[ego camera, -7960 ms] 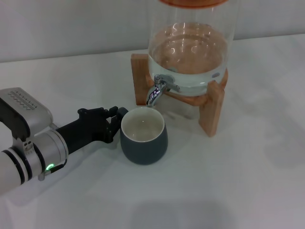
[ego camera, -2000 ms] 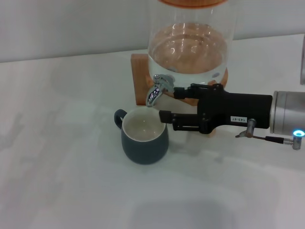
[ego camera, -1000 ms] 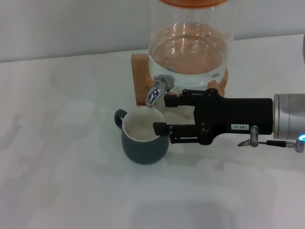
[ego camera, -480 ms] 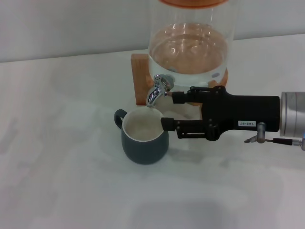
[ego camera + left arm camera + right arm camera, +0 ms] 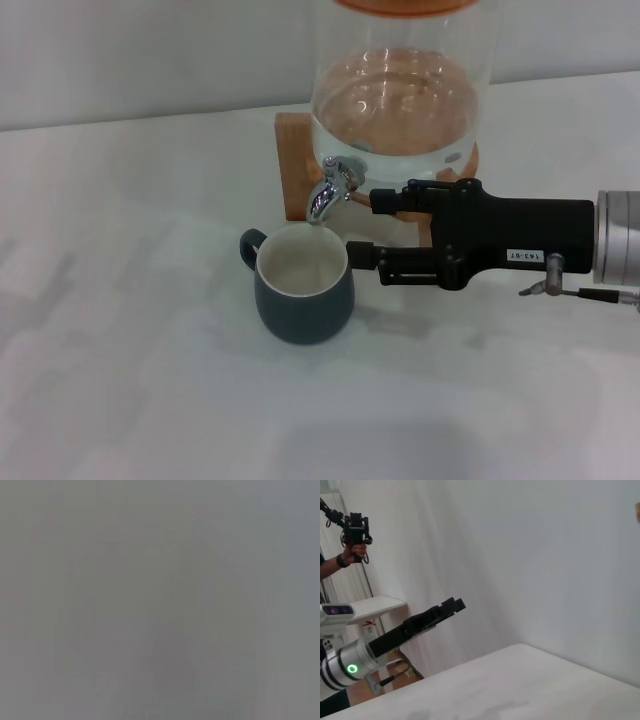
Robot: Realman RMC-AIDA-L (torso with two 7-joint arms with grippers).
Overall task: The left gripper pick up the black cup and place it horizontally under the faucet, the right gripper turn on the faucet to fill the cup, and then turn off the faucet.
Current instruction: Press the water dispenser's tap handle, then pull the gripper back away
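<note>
Head view is showing the black cup (image 5: 302, 285) sitting upright on the white worktop (image 5: 150, 380) at centre frame, its cream inside facing up and its little loop handle poking toward the upper left. It's parked right under the spout of the chrome faucet (image 5: 331, 188), which makes sense, since anything coming out of that spigot should drop straight into it. The faucet is sticking out of the glass dispenser (image 5: 400, 100), which is holding water and resting on a wooden stand (image 5: 440, 235).

The right hand (image 5: 362, 229) is reaching in from the right edge of the frame, lying roughly level. Its fingers are spread apart and gripping nothing: the upper finger is sitting just beside the faucet body, while the lower one is hanging next to the cup's rim. I can't tell if either is actually touching. My guess is it's working the lever. No stream is visible, and I can't make out a water level in the cup.

The left hand (image 5: 451, 605) is only turning up in the right wrist view, at middle left, raised off the worktop and parked well away. Can't tell whether it's released or clenched. The left wrist view is giving nothing usable.
</note>
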